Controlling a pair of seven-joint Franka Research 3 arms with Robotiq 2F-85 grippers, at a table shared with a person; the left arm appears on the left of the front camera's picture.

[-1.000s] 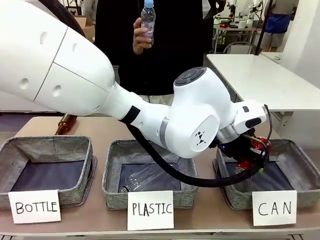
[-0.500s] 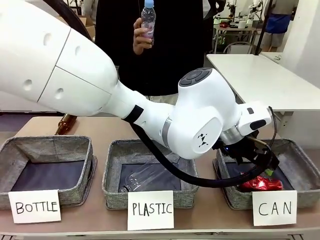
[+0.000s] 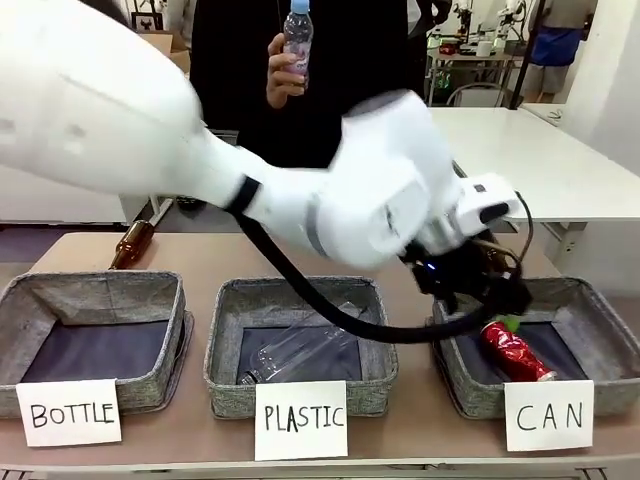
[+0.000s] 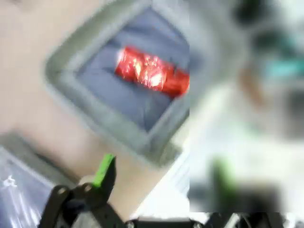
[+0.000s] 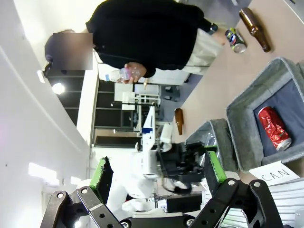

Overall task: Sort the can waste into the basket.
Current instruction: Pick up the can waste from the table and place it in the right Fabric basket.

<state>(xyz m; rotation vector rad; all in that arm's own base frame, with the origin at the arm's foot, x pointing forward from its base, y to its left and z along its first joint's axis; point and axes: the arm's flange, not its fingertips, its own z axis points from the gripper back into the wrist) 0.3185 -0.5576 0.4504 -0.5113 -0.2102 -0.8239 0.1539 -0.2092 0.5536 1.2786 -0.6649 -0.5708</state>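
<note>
The red can [image 3: 515,350] lay in the basket [image 3: 612,340], the left pincer [image 4: 161,176] spread and empty; the dark can [image 5: 235,39] on the surface [image 3: 190,262] awaited sorting.

The red can [image 3: 515,352] is glossy crimson with a silver end. It lies on the dark navy lining of the basket [image 3: 610,340], whose woven walls are mottled grey. The sign [image 3: 548,416] on the basket is white with black hand lettering. The second can [image 5: 235,40] is dark blue-black with a silver end and small coloured marks. The table [image 3: 200,260] is pale tan, and the glass bottle [image 3: 130,245] near its far left edge is amber brown. The left end effector [image 4: 164,164] and right end effector [image 5: 157,168] are black with bright green pads.
</note>
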